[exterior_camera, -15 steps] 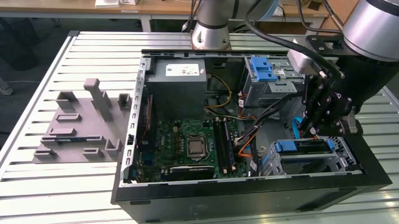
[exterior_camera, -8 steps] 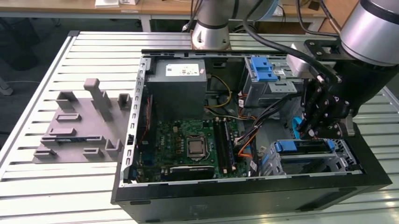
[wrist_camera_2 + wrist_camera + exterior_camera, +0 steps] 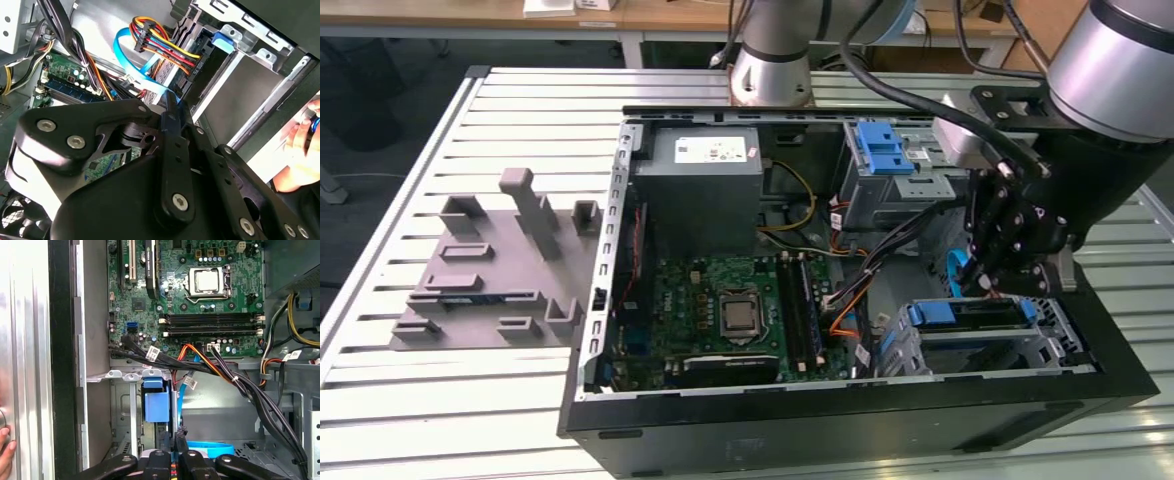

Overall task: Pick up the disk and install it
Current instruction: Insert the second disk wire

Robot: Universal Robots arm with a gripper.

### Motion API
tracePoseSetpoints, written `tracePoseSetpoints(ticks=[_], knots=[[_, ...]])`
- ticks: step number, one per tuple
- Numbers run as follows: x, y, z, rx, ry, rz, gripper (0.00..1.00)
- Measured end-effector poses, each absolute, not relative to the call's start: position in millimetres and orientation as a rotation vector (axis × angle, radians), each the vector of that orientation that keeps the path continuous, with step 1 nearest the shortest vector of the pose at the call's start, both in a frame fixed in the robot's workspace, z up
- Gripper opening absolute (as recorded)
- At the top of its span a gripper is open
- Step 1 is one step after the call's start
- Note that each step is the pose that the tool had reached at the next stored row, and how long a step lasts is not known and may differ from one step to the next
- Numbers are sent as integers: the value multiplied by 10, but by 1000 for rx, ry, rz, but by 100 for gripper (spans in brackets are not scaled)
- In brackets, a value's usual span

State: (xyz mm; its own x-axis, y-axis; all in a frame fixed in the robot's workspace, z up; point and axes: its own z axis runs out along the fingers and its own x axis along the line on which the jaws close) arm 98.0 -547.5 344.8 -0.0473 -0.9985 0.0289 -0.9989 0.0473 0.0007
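Observation:
The disk (image 3: 977, 316) lies in the drive cage (image 3: 1047, 350) at the near corner of the open computer case, on the exterior view's right, with its blue carrier end (image 3: 935, 314) facing the motherboard. In the first wrist view the same blue carrier end (image 3: 156, 404) sits between the cage's metal rails. My gripper (image 3: 991, 285) hangs just above the disk inside the case. Its black fingers are pressed together with nothing seen between them in both wrist views (image 3: 178, 434) (image 3: 171, 102), beside the carrier's edge.
A blue flat cable (image 3: 210, 447) and black and orange cable bundles (image 3: 220, 372) run close to the fingers. A second cage with a blue latch (image 3: 881, 148) stands further back. A grey fixture plate (image 3: 494, 270) lies on the table. A person's hand (image 3: 300, 150) is outside the case wall.

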Motion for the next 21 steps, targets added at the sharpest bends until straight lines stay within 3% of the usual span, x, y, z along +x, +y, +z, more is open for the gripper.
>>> tracePoseSetpoints(ticks=[21], knots=[[981, -5466, 3407, 2131, -2236, 128, 16]])
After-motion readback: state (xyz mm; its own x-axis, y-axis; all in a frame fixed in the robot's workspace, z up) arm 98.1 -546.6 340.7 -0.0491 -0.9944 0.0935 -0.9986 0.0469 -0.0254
